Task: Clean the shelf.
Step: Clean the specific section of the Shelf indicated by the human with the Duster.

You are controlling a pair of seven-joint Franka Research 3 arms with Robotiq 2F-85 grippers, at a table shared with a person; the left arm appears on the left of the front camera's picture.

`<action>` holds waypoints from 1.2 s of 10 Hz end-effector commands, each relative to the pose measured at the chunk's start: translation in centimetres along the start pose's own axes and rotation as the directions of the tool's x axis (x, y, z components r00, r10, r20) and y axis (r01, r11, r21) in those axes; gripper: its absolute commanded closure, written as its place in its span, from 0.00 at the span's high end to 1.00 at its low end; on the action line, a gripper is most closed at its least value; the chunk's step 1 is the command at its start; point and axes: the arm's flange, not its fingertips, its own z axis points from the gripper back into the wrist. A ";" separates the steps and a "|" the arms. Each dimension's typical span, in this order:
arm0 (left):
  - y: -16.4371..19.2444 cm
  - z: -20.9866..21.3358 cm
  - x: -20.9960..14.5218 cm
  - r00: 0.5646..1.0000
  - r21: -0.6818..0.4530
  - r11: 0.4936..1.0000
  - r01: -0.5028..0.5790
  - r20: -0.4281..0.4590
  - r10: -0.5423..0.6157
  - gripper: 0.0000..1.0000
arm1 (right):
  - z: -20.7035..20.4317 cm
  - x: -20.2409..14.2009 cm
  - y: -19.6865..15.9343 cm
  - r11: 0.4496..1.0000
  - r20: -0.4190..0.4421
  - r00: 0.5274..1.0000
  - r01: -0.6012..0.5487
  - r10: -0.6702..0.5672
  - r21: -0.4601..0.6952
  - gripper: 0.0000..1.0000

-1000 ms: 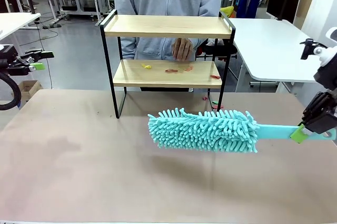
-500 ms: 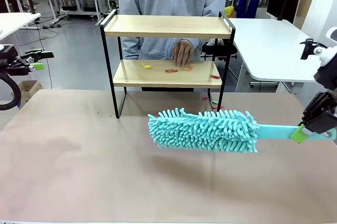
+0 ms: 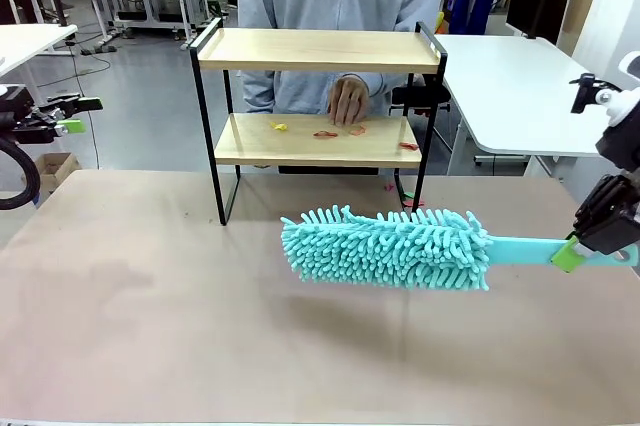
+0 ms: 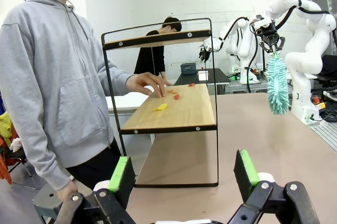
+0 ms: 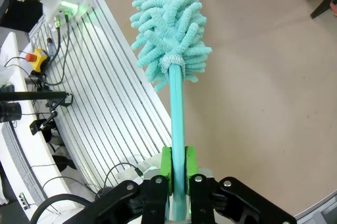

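Right end effector (image 3: 566,254) grips the duster (image 3: 390,246), whose head lies along the front of the shelf (image 3: 318,50), near it; left end effector (image 3: 80,114), open, sits farther off.

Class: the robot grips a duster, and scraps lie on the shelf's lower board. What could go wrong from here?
The person's hand rests on the lower board of the shelf, beside the scraps; a sweep could strike it. The right gripper holds the duster by its handle, so pressing might twist it loose.
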 end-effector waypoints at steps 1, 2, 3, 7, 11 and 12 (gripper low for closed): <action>-0.2 0.0 0.4 1.000 0.001 1.000 0.005 0.002 -0.005 1.00 | 0.1 0.2 0.1 1.000 0.008 1.000 -0.002 0.002 0.003 0.13; -0.2 0.0 0.4 1.000 0.001 1.000 0.005 0.002 -0.005 1.00 | 0.1 0.2 0.1 1.000 0.008 1.000 -0.002 0.002 0.003 0.13; -0.2 0.0 0.4 1.000 0.001 1.000 0.005 0.002 -0.005 1.00 | 0.1 0.2 0.1 1.000 0.008 1.000 -0.002 0.002 0.003 0.13; -0.2 0.0 0.4 1.000 0.001 1.000 0.005 0.002 -0.005 1.00 | -0.1 3.0 2.2 0.995 0.073 0.993 0.095 -0.094 -0.003 0.13; -0.2 0.0 0.4 1.000 0.001 1.000 0.005 0.002 -0.005 1.00 | -2.0 9.5 8.6 0.933 0.236 0.932 0.318 -0.275 -0.169 0.13; -0.2 0.0 0.4 1.000 0.001 1.000 0.005 0.002 -0.005 1.00 | -2.6 11.2 9.9 0.913 0.280 0.909 0.365 -0.308 -0.181 0.13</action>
